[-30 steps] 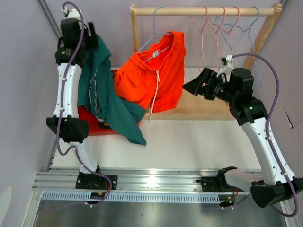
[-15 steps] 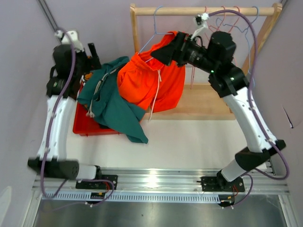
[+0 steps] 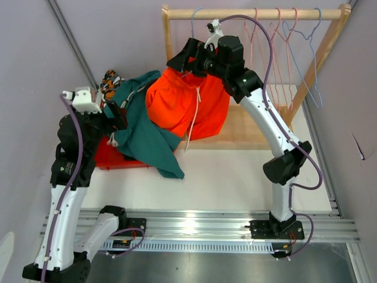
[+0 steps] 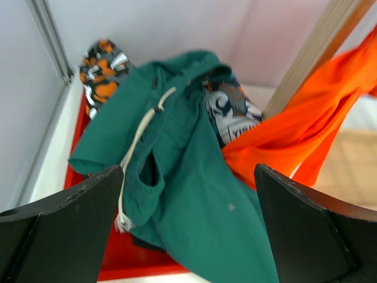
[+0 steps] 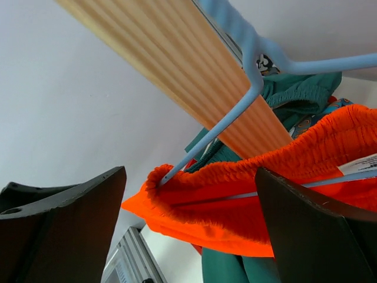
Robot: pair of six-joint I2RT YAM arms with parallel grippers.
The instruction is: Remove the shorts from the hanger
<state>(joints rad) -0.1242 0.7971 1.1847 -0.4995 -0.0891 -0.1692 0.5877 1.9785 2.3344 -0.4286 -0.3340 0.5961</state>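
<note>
The bright orange shorts [image 3: 188,109] hang by their waistband on a light blue hanger [image 3: 192,23] at the left of the wooden rail [image 3: 253,13]. My right gripper [image 3: 179,62] is open at the hanger's left end. In the right wrist view its jaws [image 5: 191,230] stand wide on either side of the orange waistband corner [image 5: 235,200] and the hanger tip [image 5: 235,112]. The dark teal shorts [image 3: 141,127] lie draped over the red bin [image 3: 109,158]. My left gripper [image 3: 118,115] is open and empty just short of them [image 4: 194,194].
An orange-black-white print pair [image 4: 97,68] and a blue-white print pair [image 4: 232,115] lie in the bin under the teal shorts. Several empty pink and blue hangers [image 3: 283,35] hang on the right of the rail. The rack's wooden post [image 4: 318,47] stands right of the bin.
My left gripper opened and let the teal shorts drop onto the bin, then drew back toward the near side. My right arm swung left and up to the hanger's left end.
</note>
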